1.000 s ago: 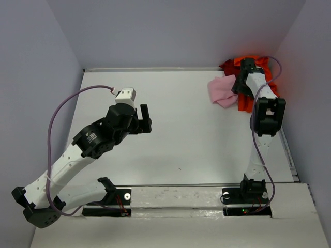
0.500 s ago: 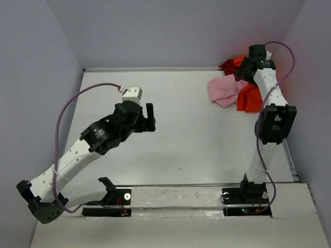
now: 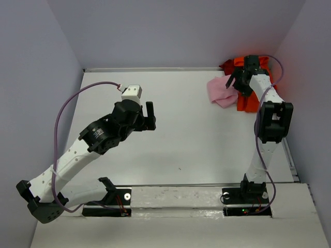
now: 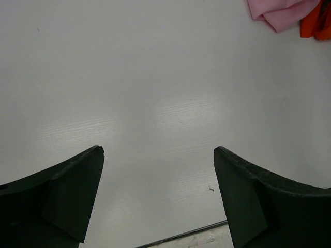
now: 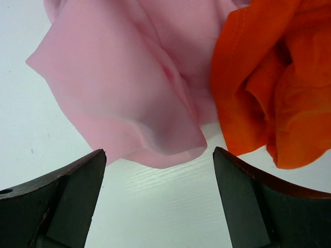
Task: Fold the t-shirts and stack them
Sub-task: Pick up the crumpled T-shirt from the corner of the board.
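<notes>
Overhead and both wrist cameras share pink t-shirt (image 3: 220, 92).

**Robot Test Cell, Laboratory Type**

A white bench (image 3: 181, 139) stands boxed on three sides by plain grey panels (image 3: 176, 31). The left arm (image 3: 77, 152) and right arm (image 3: 270, 121) (white links, black joints) are bolted to base plates (image 3: 103, 211) at its near edge, purple cabling (image 3: 83, 91) exposed.

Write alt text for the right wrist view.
The right gripper, jaws open and empty, hangs above a crumpled light pink t-shirt on a white table. A bright orange-red t-shirt lies bunched right beside the pink one, at the picture's right.
</notes>
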`<action>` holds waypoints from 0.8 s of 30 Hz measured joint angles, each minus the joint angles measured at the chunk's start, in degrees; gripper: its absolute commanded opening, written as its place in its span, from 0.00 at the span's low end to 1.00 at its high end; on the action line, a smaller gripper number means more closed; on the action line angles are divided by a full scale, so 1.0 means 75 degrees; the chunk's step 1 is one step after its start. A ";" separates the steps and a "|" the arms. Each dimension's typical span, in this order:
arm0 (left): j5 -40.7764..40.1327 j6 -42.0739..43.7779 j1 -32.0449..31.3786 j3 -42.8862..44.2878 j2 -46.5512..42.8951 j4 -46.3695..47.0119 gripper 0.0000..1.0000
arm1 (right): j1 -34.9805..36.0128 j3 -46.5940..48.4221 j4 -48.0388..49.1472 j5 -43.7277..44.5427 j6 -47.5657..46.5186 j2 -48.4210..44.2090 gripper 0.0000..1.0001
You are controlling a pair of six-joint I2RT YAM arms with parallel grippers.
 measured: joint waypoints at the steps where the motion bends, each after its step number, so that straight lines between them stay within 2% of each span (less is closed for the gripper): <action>1: -0.0009 0.0000 0.0000 0.0000 0.0000 0.0000 0.96 | 0.0000 -0.0003 0.0044 -0.0096 0.0032 0.0052 0.89; 11: -0.0070 0.0003 -0.0015 0.0026 0.0000 -0.0146 0.96 | 0.0000 -0.0041 0.0428 -0.0408 0.0038 0.0329 0.86; 13: -0.0073 0.0003 -0.0015 0.0087 0.0003 -0.0187 0.96 | 0.0000 -0.0181 0.0513 -0.0414 0.0038 0.0414 0.81; 15: -0.0073 0.0003 -0.0015 0.0149 0.0003 -0.0204 0.96 | 0.0000 -0.0341 0.0583 -0.0452 0.0041 0.0481 0.71; 17: -0.0076 0.0003 -0.0015 0.0195 0.0003 -0.0210 0.96 | 0.0000 -0.0498 0.0612 -0.0527 0.0061 0.0504 0.27; 19: -0.0082 0.0006 -0.0015 0.0201 0.0003 -0.0227 0.96 | 0.0000 -0.0635 0.0632 -0.0603 0.0090 0.0519 0.05; 20: -0.0085 0.0006 -0.0015 0.0201 0.0003 -0.0230 0.96 | 0.0000 -0.0662 0.0635 -0.0629 0.0058 0.0527 0.00; 24: -0.0099 0.0032 -0.0015 0.0219 0.0009 -0.0251 0.96 | 0.0000 -0.0699 0.0737 -0.0676 0.0055 0.0527 0.00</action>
